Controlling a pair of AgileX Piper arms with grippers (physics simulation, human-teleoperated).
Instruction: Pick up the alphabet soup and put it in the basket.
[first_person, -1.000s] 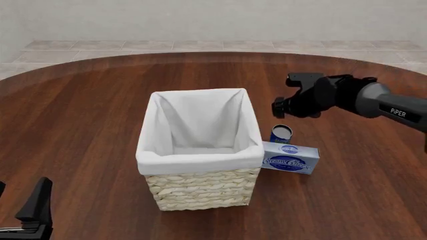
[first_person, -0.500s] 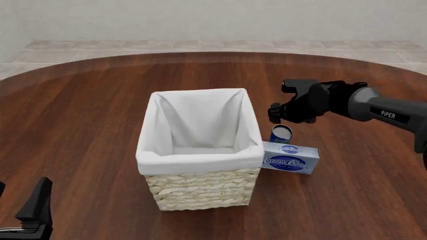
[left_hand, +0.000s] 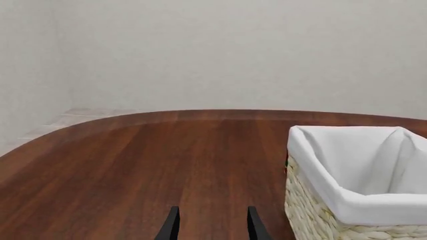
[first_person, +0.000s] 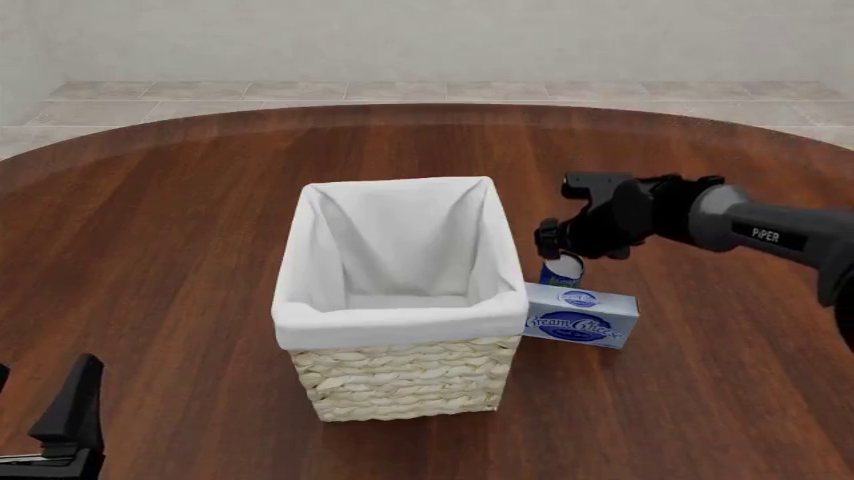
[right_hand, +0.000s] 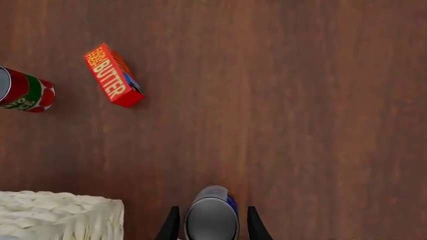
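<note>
Over on the left, the left gripper (left_hand: 211, 227) sits parked low at the near edge of the counter (first_person: 174, 250), its jaws parted with nothing but bare wood between them, and the basket (left_hand: 353, 200) off to one side of them, well apart. Moving across, the basket stands mid-counter, white lining folded over the rim, nothing visible inside. Now the action: the right gripper (right_hand: 211, 227) hangs straight over the alphabet soup (right_hand: 212, 217), jaws spread wide with the can's grey top sitting right between them, one finger on either side and a sliver of gap each way, so no contact can be seen. The can stands upright, just beside the basket's wall and close against the cream cheese box (first_person: 581, 316). Beyond the jaws lie a butter box (right_hand: 113, 75) and a red can (right_hand: 23, 90), well clear. The soup looks rigid, fairly light and smooth-sided, likely slippery, so a squeeze across the round body below the rim seems the safest hold.
</note>
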